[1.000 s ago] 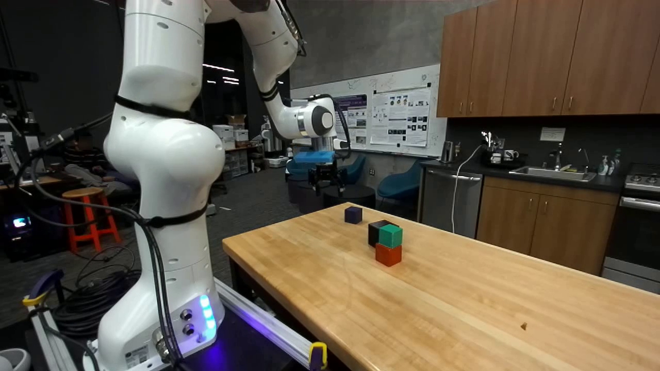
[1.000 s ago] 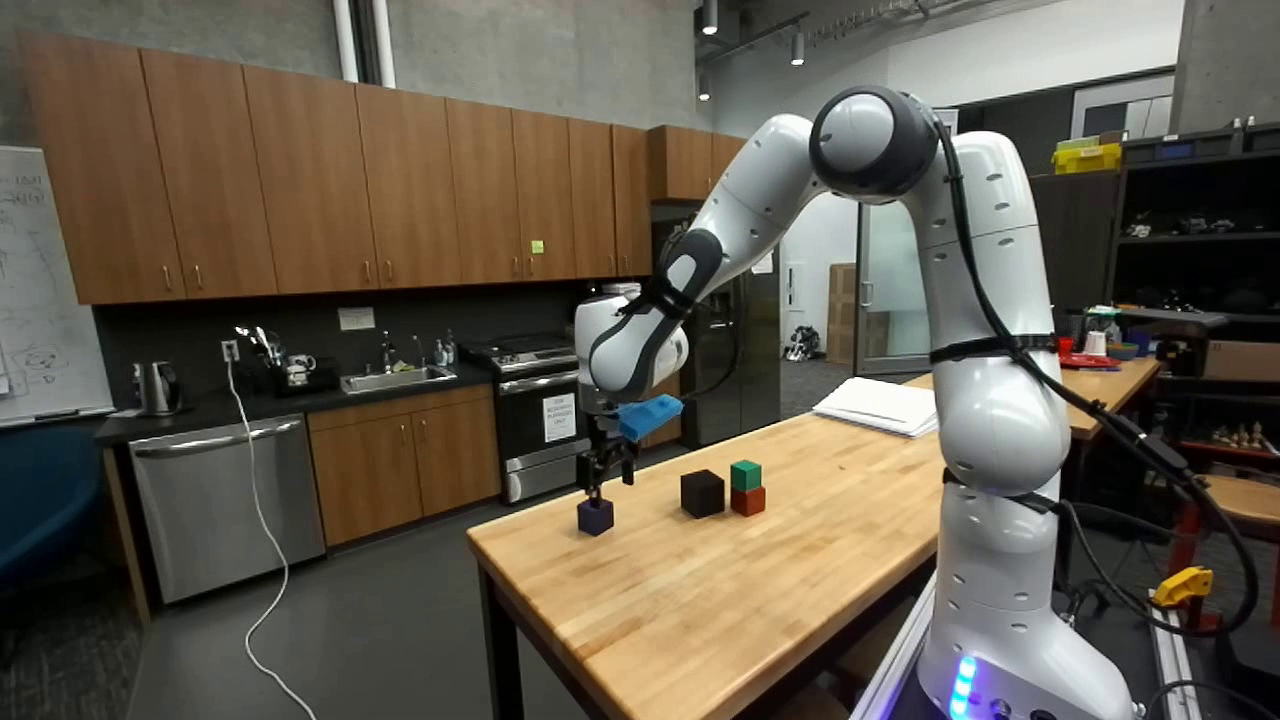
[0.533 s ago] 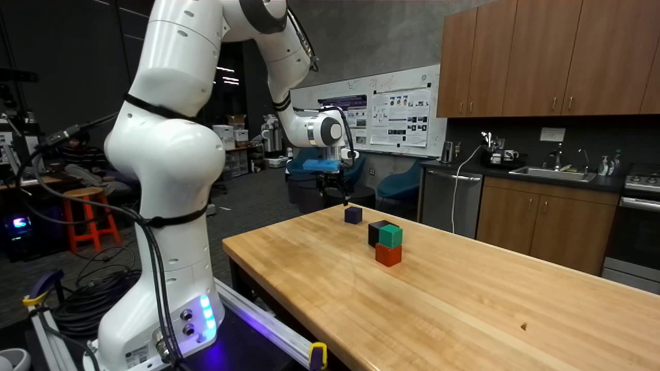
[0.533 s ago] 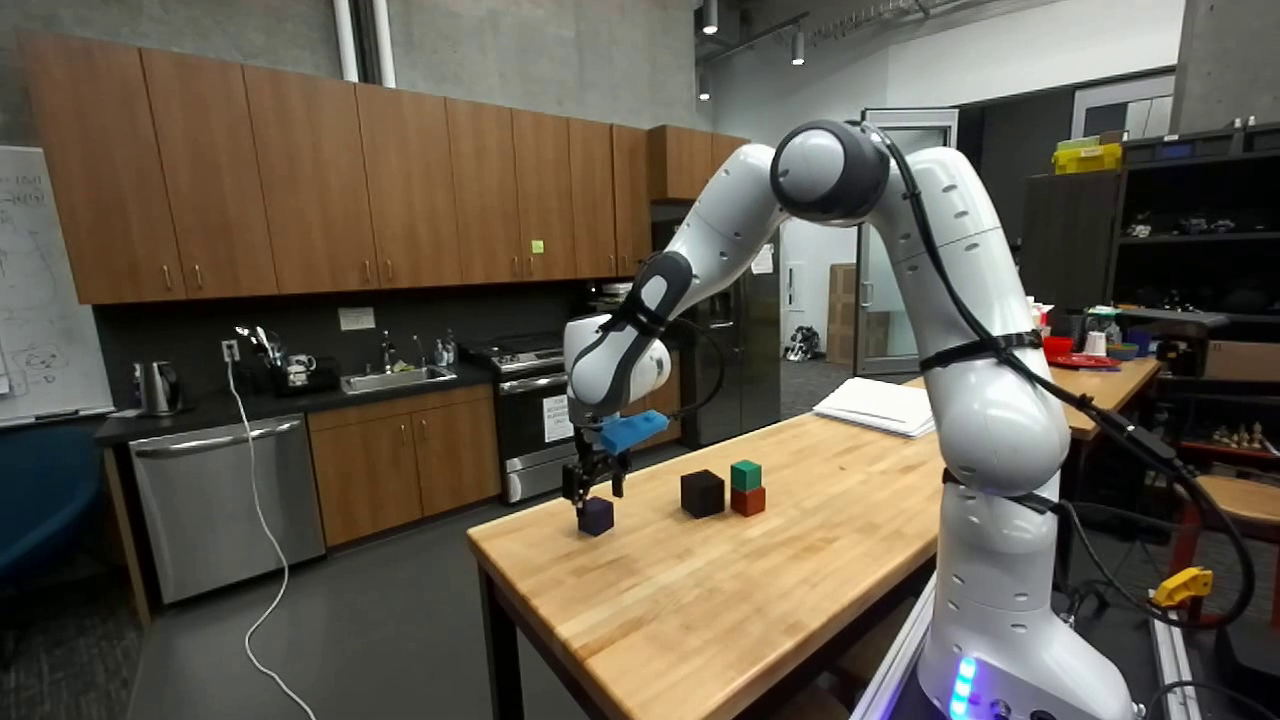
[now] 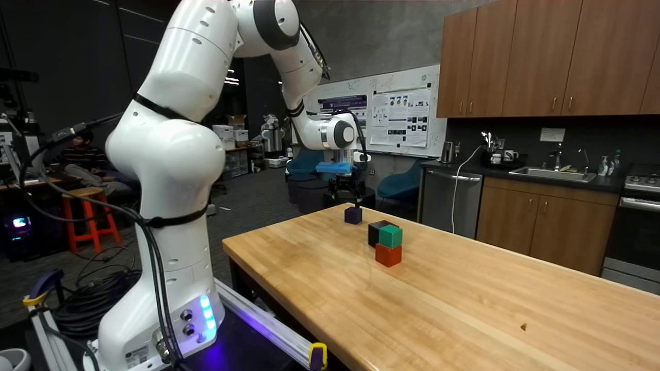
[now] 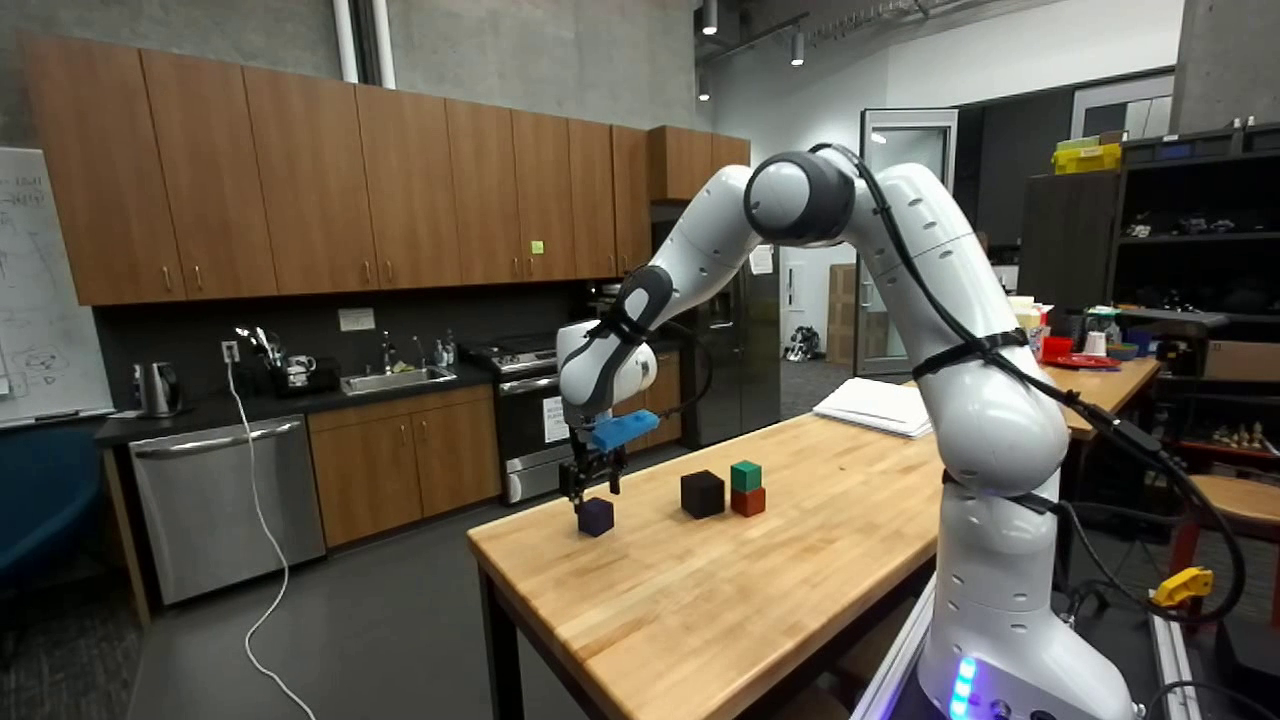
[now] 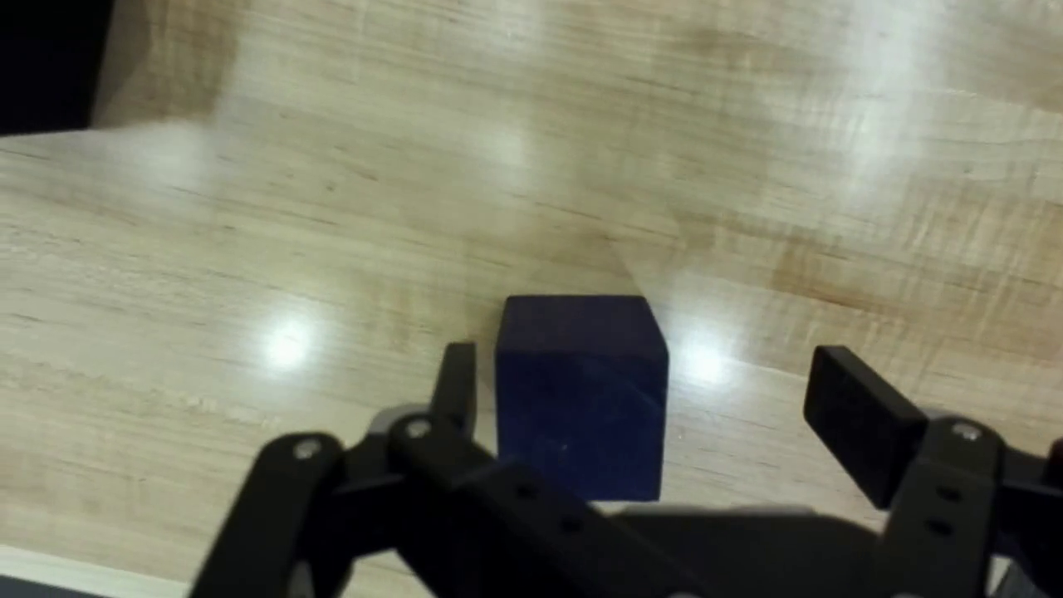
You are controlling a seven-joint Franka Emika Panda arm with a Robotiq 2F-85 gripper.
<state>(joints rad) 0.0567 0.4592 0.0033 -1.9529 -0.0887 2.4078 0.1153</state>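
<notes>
My gripper (image 7: 656,400) is open and empty in the wrist view, with a dark blue cube (image 7: 581,415) between its fingers in that picture. The left finger is close to the cube with a thin gap; the right finger is farther off. The left finger hides part of the cube's lower edge. In both exterior views the gripper (image 5: 346,199) (image 6: 596,488) is just above the dark blue cube (image 5: 353,216) (image 6: 596,518), which sits on the table. Whether the fingertips reach below its top I cannot tell.
A larger black cube (image 6: 703,494) (image 7: 46,66) stands near. Beside it a green cube (image 5: 390,236) (image 6: 746,475) sits on a red cube (image 5: 388,255) (image 6: 748,501). White papers (image 6: 878,406) lie farther along the wooden table (image 5: 454,309). The table's edge is close to the dark blue cube.
The arm has reached farther out and down. The gripper has moved from my side of the dark blue cube to just above it. The cubes have not moved.
</notes>
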